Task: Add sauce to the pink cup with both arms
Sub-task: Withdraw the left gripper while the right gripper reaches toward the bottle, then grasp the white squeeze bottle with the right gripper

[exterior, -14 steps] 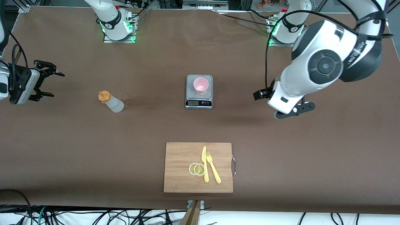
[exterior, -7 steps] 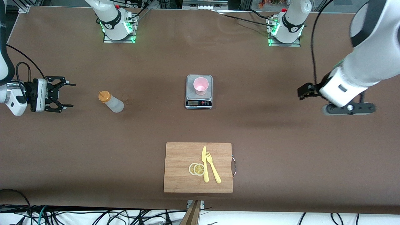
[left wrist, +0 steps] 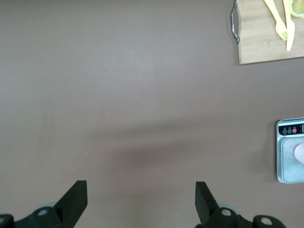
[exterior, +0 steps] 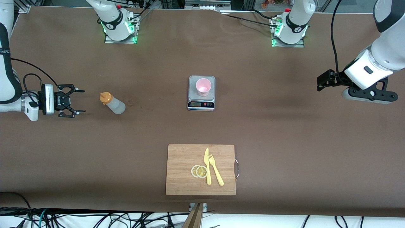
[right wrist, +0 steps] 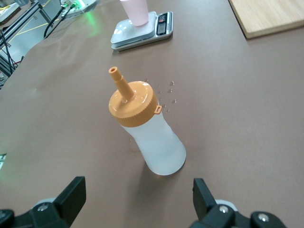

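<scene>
The squeeze bottle point(exterior: 114, 104), whitish with an orange nozzle cap, stands on the table toward the right arm's end; no sauce shows. In the right wrist view the bottle point(right wrist: 154, 140) stands just ahead of my open fingers. My right gripper point(exterior: 79, 101) is open, above the table and tilted down, a short gap from the bottle. The pink cup point(exterior: 202, 86) stands upright on the grey scale point(exterior: 201, 103) at mid-table and shows in the right wrist view point(right wrist: 135, 12). My left gripper point(exterior: 369, 95) is open and empty, up over bare table at the left arm's end point(left wrist: 141, 204).
A wooden cutting board point(exterior: 183, 177) lies nearer the front camera than the scale, with a yellow knife point(exterior: 207, 167), a fork point(exterior: 216, 172) and two lemon slices point(exterior: 199, 171). Small droplets point(right wrist: 166, 92) dot the table beside the bottle. The left wrist view shows the scale point(left wrist: 289, 171) at its edge.
My right gripper has moved toward the bottle and turned, still tilted down. My left arm has swung away from the scale toward its own end of the table.
</scene>
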`<action>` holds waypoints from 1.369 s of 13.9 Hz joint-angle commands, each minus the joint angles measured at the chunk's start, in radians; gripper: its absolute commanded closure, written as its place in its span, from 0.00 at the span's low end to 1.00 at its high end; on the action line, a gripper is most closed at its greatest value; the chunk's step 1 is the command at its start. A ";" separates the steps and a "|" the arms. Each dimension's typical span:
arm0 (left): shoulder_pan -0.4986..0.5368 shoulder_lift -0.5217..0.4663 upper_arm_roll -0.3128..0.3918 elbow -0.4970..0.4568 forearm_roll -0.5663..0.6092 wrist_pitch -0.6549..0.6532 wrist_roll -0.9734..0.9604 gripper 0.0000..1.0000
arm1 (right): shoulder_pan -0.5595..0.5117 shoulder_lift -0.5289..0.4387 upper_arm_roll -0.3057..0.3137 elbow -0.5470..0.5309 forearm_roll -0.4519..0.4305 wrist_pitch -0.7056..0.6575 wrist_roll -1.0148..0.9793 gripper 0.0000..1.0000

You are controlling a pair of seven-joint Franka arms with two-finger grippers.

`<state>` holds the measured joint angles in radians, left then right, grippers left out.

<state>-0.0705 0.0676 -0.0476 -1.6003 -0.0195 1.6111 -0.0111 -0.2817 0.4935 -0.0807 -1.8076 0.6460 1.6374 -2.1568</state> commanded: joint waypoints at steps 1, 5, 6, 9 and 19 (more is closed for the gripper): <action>0.012 -0.032 0.017 -0.009 -0.007 -0.043 0.036 0.00 | -0.005 0.000 0.001 -0.064 0.072 0.025 -0.124 0.00; 0.015 -0.029 0.008 0.017 0.013 -0.059 0.026 0.00 | 0.001 0.002 0.001 -0.156 0.122 0.105 -0.234 0.00; 0.015 -0.029 0.006 0.022 0.038 -0.059 0.026 0.00 | 0.003 0.017 0.001 -0.163 0.148 0.114 -0.264 0.00; 0.015 -0.029 0.003 0.032 0.041 -0.112 -0.038 0.00 | 0.026 0.031 0.001 -0.167 0.190 0.122 -0.285 0.00; 0.015 -0.003 0.008 0.077 0.041 -0.131 -0.078 0.00 | 0.122 0.082 0.002 -0.187 0.331 0.216 -0.324 0.00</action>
<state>-0.0525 0.0502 -0.0342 -1.5504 -0.0004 1.5052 -0.0781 -0.1816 0.5660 -0.0771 -1.9815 0.9357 1.8316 -2.4571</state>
